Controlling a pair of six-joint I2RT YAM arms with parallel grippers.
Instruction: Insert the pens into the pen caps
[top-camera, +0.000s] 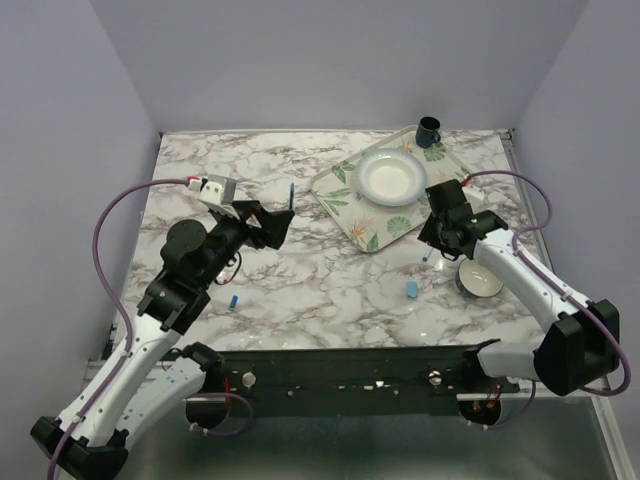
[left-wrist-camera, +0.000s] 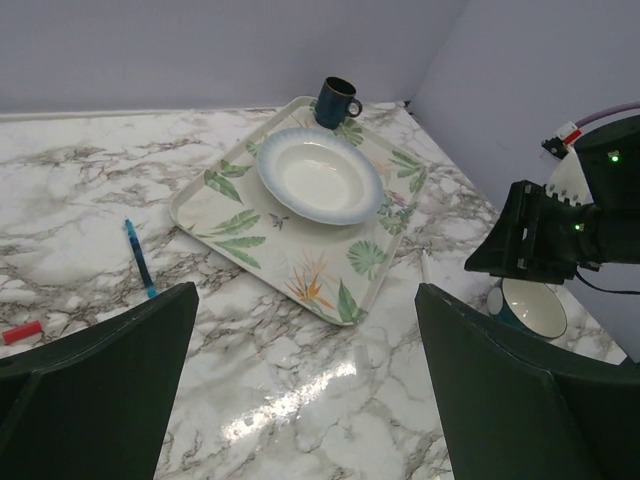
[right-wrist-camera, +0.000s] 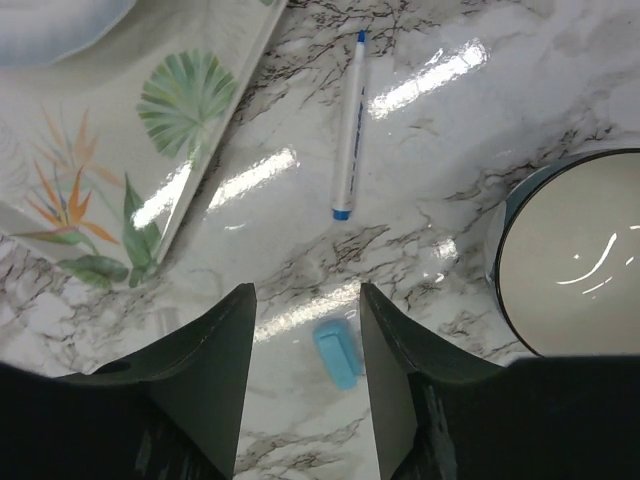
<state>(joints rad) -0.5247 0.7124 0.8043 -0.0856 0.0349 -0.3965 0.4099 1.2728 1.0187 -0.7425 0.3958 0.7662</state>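
The right arm's fingers (right-wrist-camera: 200, 380) are hanging parted, gripping nothing; a light blue plastic cap (right-wrist-camera: 337, 353) is lying between them, a slim white blue-tipped pen (right-wrist-camera: 349, 125) beyond, probably light, stiff, slippery, best pinched mid-barrel.

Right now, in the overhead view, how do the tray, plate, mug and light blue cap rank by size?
1. tray
2. plate
3. mug
4. light blue cap
The mug sits farthest from the camera, yet it clearly looks bigger than the cap.
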